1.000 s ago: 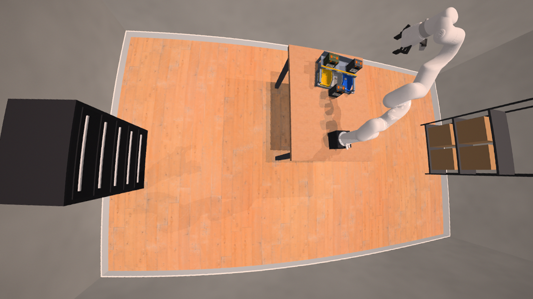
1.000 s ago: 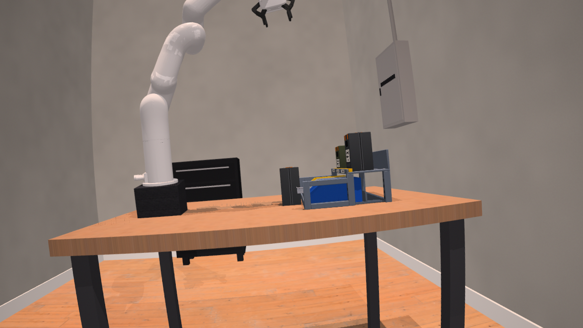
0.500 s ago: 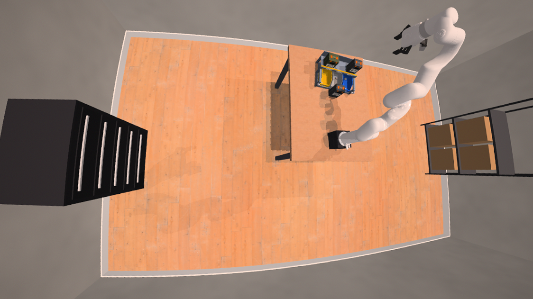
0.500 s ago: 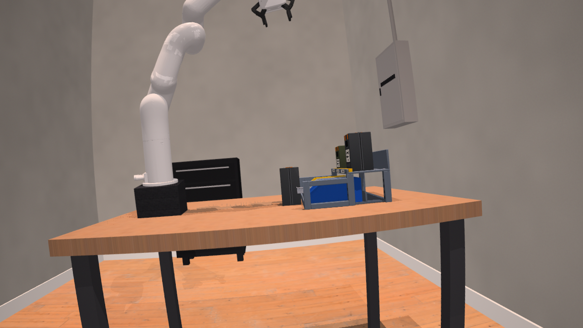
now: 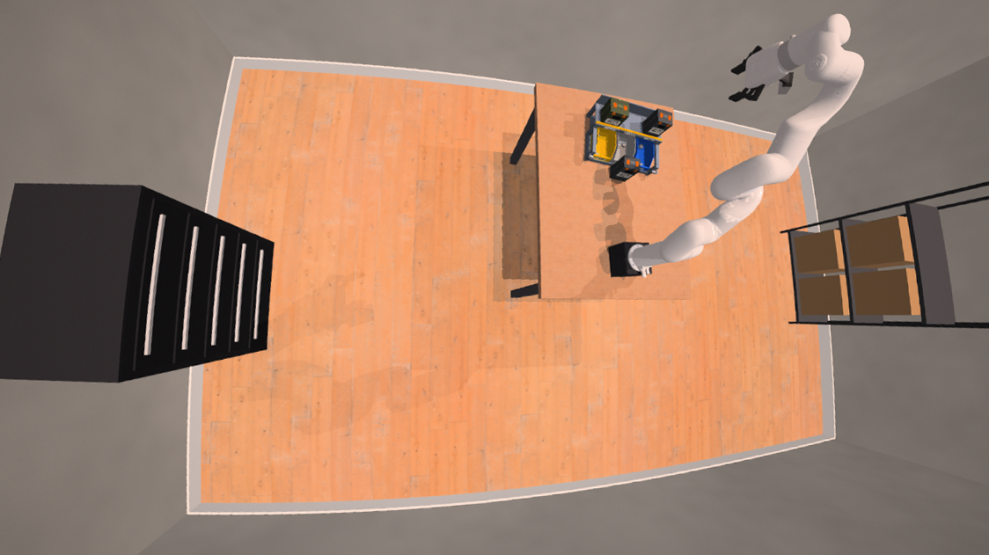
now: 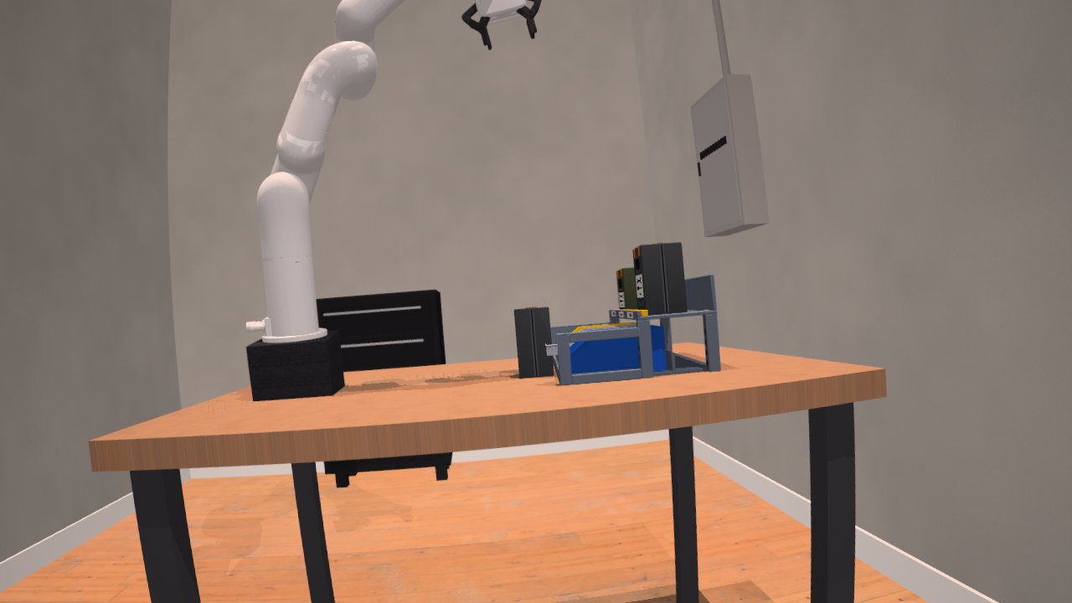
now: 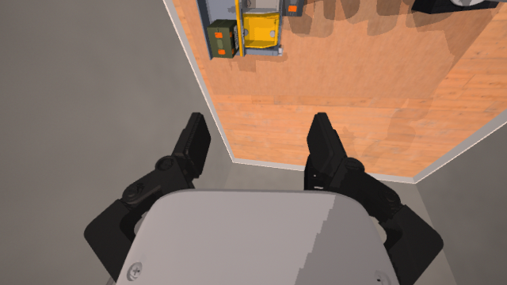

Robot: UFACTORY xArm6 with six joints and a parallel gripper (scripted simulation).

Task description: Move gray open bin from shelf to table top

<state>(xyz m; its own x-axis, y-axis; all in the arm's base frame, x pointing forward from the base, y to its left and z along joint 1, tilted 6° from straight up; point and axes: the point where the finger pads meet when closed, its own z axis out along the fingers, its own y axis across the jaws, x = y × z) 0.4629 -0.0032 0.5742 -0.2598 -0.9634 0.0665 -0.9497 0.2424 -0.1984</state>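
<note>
The gripper (image 6: pixel 502 26) hung high with fingers spread wide and nothing held. The gray bin (image 5: pixel 627 147) sat on the shelf (image 6: pixel 600 373) between yellow and blue bins, far below toward the table.

The arm (image 6: pixel 288 224) is white. Its gripper (image 7: pixel 257 136) is black. The table (image 6: pixel 487 420) is orange-brown wood with black legs. The shelf (image 6: pixel 600 373) is gray-blue. One bin (image 6: pixel 610 352) is blue, and another bin (image 7: pixel 259 29) is yellow.
</note>
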